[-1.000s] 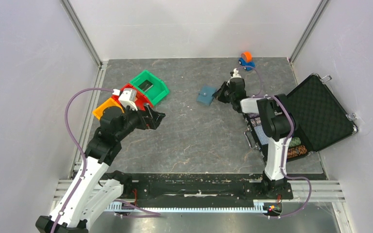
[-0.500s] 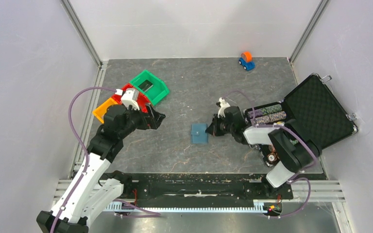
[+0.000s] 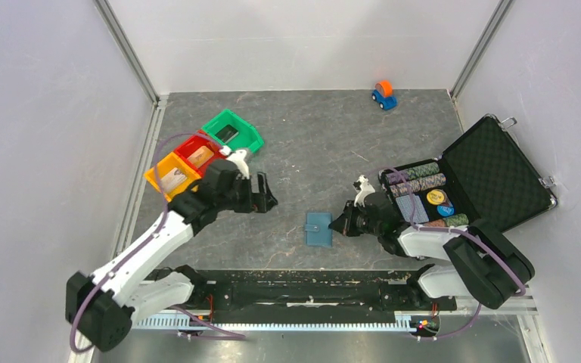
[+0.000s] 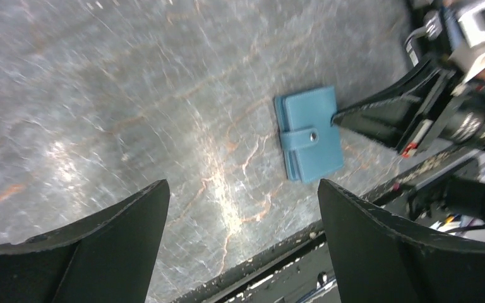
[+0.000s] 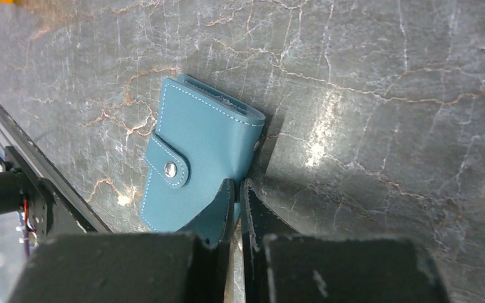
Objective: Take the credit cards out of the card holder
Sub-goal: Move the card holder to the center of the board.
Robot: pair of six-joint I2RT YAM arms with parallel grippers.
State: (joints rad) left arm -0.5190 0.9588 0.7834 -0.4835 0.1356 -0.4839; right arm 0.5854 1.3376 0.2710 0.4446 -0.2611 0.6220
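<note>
The right hand (image 3: 343,224), fingers pressed together, pinches the facing edge of the closed, snapped blue wallet (image 3: 318,229) lying flat on the table (image 3: 310,159). The left hand (image 3: 265,197) hovers, fingers wide apart, with the wallet ahead of its fingertips.

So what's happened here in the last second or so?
The right gripper, shut on the card holder, dragged it from far back toward the near edge. The left gripper, open, swung off the bins toward the middle. The card holder stays closed; bins, toy car and black case haven't moved.
</note>
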